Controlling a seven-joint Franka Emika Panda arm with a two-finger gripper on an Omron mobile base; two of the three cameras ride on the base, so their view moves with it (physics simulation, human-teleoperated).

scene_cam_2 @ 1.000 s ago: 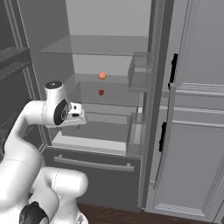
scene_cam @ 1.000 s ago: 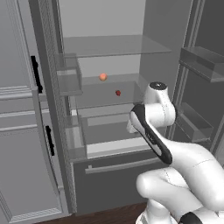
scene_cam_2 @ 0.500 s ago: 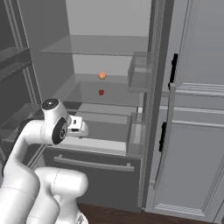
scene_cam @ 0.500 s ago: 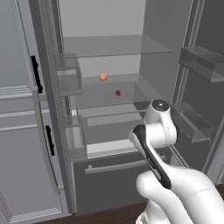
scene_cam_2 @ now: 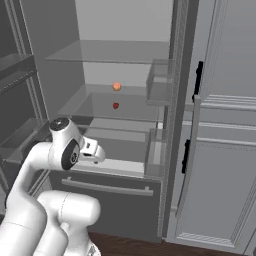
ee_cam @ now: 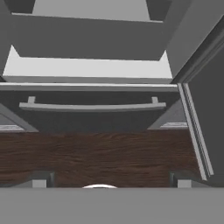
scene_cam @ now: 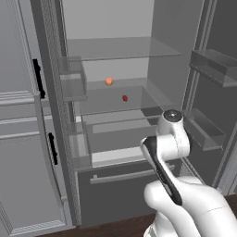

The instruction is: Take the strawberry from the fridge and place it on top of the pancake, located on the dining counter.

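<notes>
A: Fridge (scene_cam: 162,69), tall dark grey, both doors swung wide, pale grey interior with glass shelves. Where's the fruit?

B: Tiny rounded red strawberry (scene_cam: 124,98) sits on the middle glass shelf (scene_cam: 99,102), roughly mid-shelf, a bit toward the front edge. In the right base view the strawberry (scene_cam_2: 115,105) is at the same spot, well apart from the shelf's side edges.

A: Anything beside it?

B: Small round orange fruit (scene_cam: 109,81) on the same shelf, near the back edge, apart from the strawberry, slightly to its left in the left base view. Seen again in the right base view (scene_cam_2: 116,86).

A: Arm?

B: White arm with dark joints (scene_cam: 169,139) is folded in front of the open fridge, below the shelf with the strawberry, about level with the lower shelves. The right base view shows the white wrist (scene_cam_2: 90,150) pointing toward the fridge's lower part.

A: Claw state?

B: Claw (ee_cam: 111,183) is released, jaws spread wide; two dark finger tips (ee_cam: 41,181) stand far apart at the bottom of the hand view, nothing between them. Not touching the strawberry.

A: What does the hand camera look at?

B: Dark grey bottom drawer (ee_cam: 92,118) with a long grey bar handle (ee_cam: 92,106), brown wood-grain floor (ee_cam: 100,157) in front of it, pale shelf edge above.

A: Surroundings?

B: Light grey panelled cabinets with black handles (scene_cam_2: 220,150) beside the fridge.
</notes>
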